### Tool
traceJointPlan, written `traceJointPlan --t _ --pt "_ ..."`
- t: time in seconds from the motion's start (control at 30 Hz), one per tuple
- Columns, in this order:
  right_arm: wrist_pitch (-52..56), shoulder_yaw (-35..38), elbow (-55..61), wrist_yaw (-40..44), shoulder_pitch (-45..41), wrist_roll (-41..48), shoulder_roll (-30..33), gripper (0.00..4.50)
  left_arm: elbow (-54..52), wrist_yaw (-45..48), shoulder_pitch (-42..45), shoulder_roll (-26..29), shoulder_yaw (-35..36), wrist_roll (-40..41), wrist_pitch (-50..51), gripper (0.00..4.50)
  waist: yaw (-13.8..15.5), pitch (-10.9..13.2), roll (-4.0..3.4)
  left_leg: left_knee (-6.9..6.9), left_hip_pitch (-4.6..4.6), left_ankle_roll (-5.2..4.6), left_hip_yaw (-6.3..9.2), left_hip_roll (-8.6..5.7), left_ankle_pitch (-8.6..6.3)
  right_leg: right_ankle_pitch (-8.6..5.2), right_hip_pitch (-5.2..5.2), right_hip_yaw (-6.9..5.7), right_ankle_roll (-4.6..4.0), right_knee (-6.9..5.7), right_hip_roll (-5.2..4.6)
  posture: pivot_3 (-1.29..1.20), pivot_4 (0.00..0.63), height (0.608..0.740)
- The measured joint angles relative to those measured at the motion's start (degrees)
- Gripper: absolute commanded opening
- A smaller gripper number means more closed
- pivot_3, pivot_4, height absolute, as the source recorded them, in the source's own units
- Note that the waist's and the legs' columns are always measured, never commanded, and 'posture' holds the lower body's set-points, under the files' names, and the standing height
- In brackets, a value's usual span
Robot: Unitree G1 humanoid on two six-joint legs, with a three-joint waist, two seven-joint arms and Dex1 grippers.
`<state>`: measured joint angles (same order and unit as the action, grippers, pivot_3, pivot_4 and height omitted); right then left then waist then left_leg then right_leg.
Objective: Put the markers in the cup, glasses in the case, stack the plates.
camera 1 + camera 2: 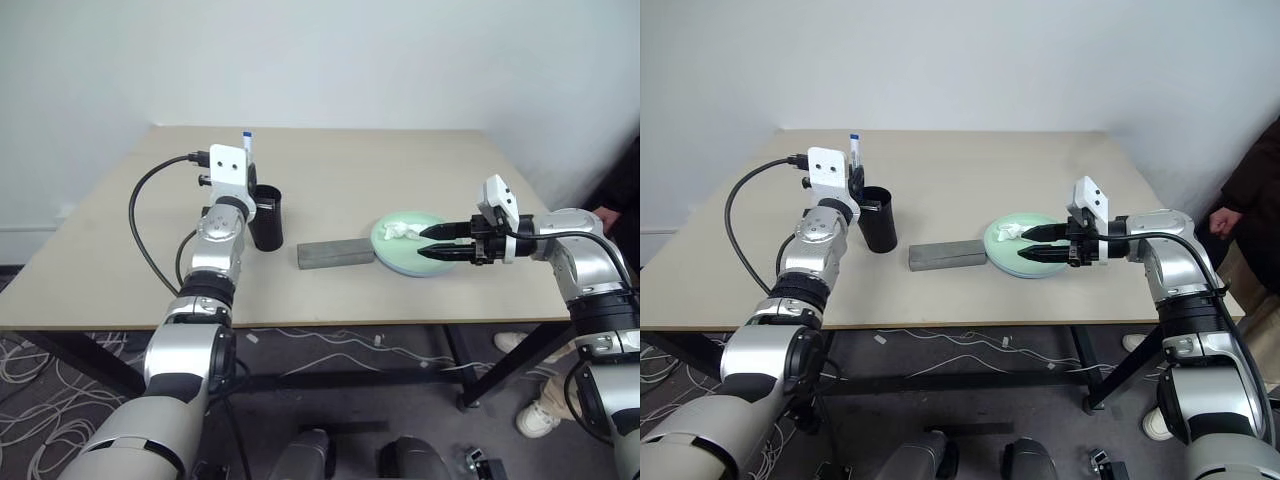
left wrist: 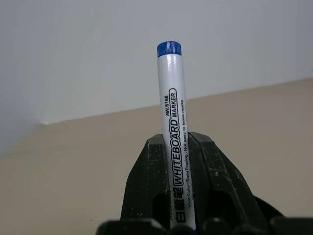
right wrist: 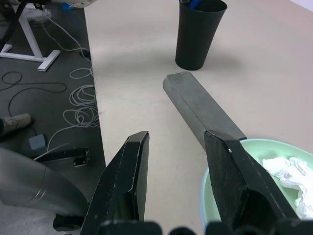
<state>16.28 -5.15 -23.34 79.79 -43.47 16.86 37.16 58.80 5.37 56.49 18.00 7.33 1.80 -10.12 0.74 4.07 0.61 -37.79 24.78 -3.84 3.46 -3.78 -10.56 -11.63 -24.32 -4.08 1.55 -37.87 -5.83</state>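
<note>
Marker (image 2: 172, 132) in left claw (image 2: 175, 147) reads "WHITEBOARD MARKER", "AW-6168".

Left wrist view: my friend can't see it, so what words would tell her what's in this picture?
The left gripper holds a white whiteboard marker upright between its two black fingers, blue end on top. Behind it lies a tan table and a pale wall.

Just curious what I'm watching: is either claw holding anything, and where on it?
The left gripper pinches the blue-capped marker around its lower barrel. The right gripper is open, holding nothing.
</note>
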Motion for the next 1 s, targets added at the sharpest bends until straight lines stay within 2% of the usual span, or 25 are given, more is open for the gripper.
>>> traceJointPlan --t 0.2,0.23,0.3,0.37,0.6,0.83,1.0 --pt "0.26 0.0 0.3 0.0 0.38 0.01 0.0 1.92 0.05 0.1 0.0 -0.13 0.0 0.0 -0.63 0.45 0.0 0.0 0.0 -0.01 0.0 0.0 -0.01 0.0 0.0 0.02 -0.01 0.0 0.03 0.0 0.0 0.0 0.0 0.695" --pt "0.26 0.0 0.3 0.0 0.38 0.01 0.0 1.92 0.06 0.14 0.0 -0.18 0.0 0.01 -0.63 0.83 0.01 0.0 0.0 -0.01 0.0 0.0 -0.01 0.0 0.0 0.02 0.0 0.0 0.03 0.0 0.0 0.0 0.0 0.695" --pt "0.27 0.0 0.3 0.0 0.38 0.01 0.0 1.92 0.07 0.29 0.0 -0.33 0.01 0.04 -0.62 1.2 0.01 0.0 0.0 -0.02 0.0 0.0 -0.01 0.0 0.0 0.03 0.0 0.0 0.03 0.0 0.0 0.0 0.0 0.695" --pt "0.29 0.0 0.31 0.01 0.38 0.01 0.0 1.92 0.07 0.58 -0.01 -0.46 0.04 0.1 -0.61 1.8 0.0 0.0 0.0 -0.02 0.0 0.0 -0.01 0.0 0.0 0.03 -0.01 0.0 0.03 0.0 0.0 0.0 0.0 0.695" --pt "0.6 0.0 0.46 0.0 0.41 0.04 0.0 1.92 0.26 0.59 -1.02 -0.79 0.05 0.05 -0.77 4.11 0.0 0.0 0.0 -0.02 0.0 0.0 -0.01 0.0 0.0 0.03 0.0 0.01 0.03 0.0 0.0 0.0 0.0 0.695" --pt "1.45 0.06 2.05 -0.31 1.47 0.1 0.01 1.92 -6.76 3.83 -5.55 0.29 -0.09 0.38 0.5 4.11 -0.01 -0.01 -0.01 -0.03 0.02 0.0 -0.02 0.01 0.0 0.04 -0.05 0.02 0.01 0.0 0.01 0.0 0.0 0.695" --pt "2.41 0.81 3.54 -0.98 2.47 1.02 0.55 1.92 -29.61 21.3 -15.64 8.84 -0.27 7.62 14.52 4.11 -0.85 -0.03 -0.05 0.02 0.13 0.0 -0.07 0.07 -0.01 0.07 -0.16 0.07 -0.05 0.0 0.04 0.0 0.0 0.695"
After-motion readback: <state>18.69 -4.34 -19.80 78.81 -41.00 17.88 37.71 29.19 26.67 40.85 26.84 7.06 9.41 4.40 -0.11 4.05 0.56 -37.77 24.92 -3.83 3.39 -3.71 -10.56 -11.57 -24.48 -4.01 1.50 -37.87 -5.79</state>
